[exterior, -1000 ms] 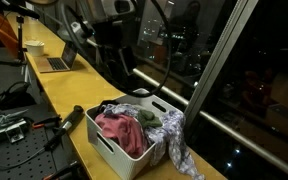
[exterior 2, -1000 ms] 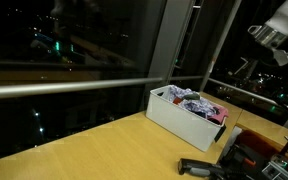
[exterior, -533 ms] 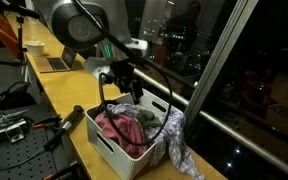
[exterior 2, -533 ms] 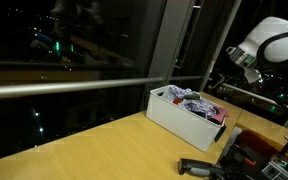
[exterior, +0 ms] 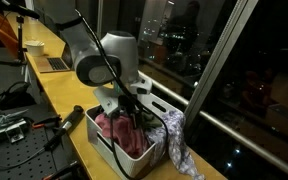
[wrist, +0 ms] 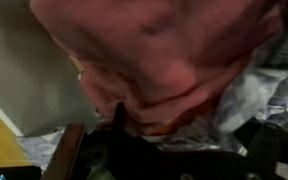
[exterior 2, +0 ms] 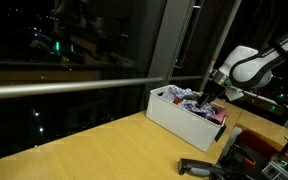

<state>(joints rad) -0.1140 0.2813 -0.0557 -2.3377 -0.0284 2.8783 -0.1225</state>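
garment (wrist: 174, 50): pink | bin (exterior: 112, 152): white | hanging fabric (exterior: 177, 150): grey-white, perhaps patterned | table (exterior: 64, 95): yellow wood

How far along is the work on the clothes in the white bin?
Done: nothing visible; pink crumpled cloth lies in the white plastic bin. In hand: the open gripper is low over it, gripping nothing. Left: probably closing on it and lifting.

Both exterior views stand well back from your gripper (exterior: 132, 112), on different sides, sharing the white bin (exterior 2: 174, 119) under it, while your wrist view looks down, close upon the pink cloth (wrist: 164, 50).
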